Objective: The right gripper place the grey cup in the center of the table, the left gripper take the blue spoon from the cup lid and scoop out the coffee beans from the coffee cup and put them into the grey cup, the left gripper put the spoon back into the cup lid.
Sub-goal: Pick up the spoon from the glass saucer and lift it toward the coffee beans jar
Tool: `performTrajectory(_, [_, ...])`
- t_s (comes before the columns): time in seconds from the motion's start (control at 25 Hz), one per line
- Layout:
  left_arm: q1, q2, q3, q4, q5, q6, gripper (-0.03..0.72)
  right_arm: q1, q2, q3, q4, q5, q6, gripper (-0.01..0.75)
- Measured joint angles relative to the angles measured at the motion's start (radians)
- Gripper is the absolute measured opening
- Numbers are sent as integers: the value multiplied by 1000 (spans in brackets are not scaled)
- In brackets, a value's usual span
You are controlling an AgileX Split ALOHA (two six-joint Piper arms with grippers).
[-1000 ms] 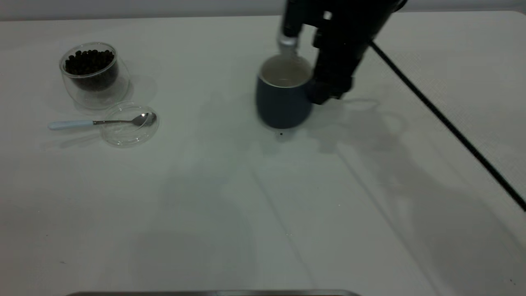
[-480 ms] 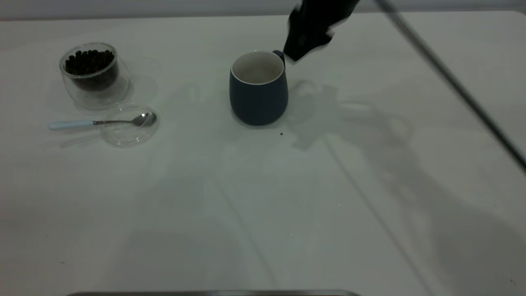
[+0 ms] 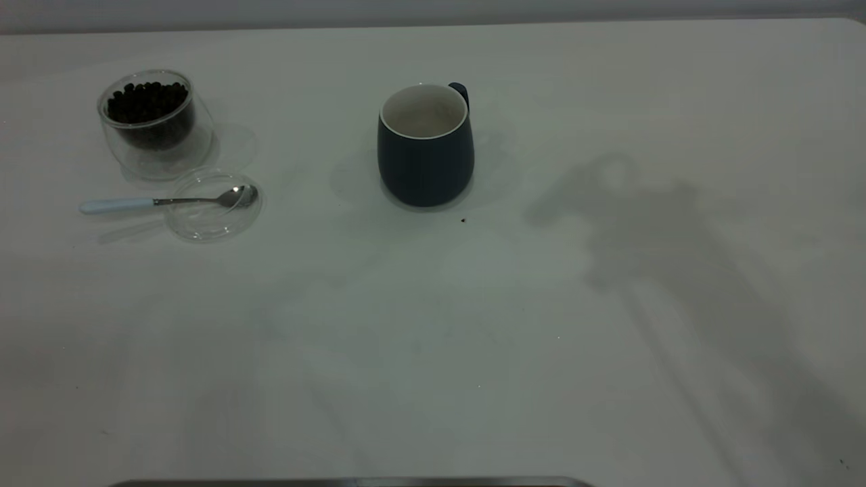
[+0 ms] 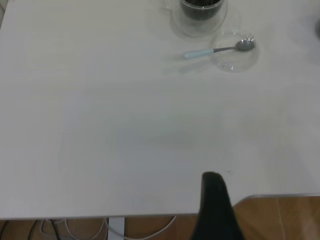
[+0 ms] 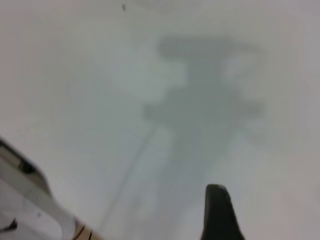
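Observation:
The grey cup (image 3: 425, 152) stands upright and alone near the middle of the table (image 3: 473, 325), its handle turned to the far side. At the far left the coffee cup (image 3: 154, 125) holds coffee beans (image 3: 147, 101). In front of it lies the cup lid (image 3: 203, 220), with the blue spoon (image 3: 115, 205) resting its bowl in the lid and its handle pointing left. Neither gripper shows in the exterior view. The left gripper (image 4: 215, 200) hangs over the table's near edge, far from the spoon (image 4: 200, 52). The right gripper (image 5: 219, 212) hovers over bare table.
A tiny dark speck (image 3: 463, 220) lies just in front of the grey cup. The right arm's shadow (image 3: 649, 230) falls on the table's right half. In the left wrist view the table's front edge (image 4: 280, 196) shows wooden floor and cables beyond it.
The right gripper let go of the grey cup's handle, rose and left the exterior view. The cup shifted slightly left with the gripper already open and now stands still.

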Motion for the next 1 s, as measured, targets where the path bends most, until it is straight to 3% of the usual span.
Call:
performTrajectory(0.24, [0, 0, 0, 0, 0, 0, 590, 0, -228, 97, 1, 34, 44, 459])
performTrajectory(0.44, [0, 0, 0, 0, 0, 0, 590, 0, -455, 355, 4, 38, 71, 459])
performTrajectory(0.64, [0, 0, 0, 0, 0, 0, 590, 0, -677, 624, 7, 43, 215, 459])
performTrajectory(1.0, [0, 0, 0, 0, 0, 2, 590, -26, -1048, 877, 17, 20, 309, 459])
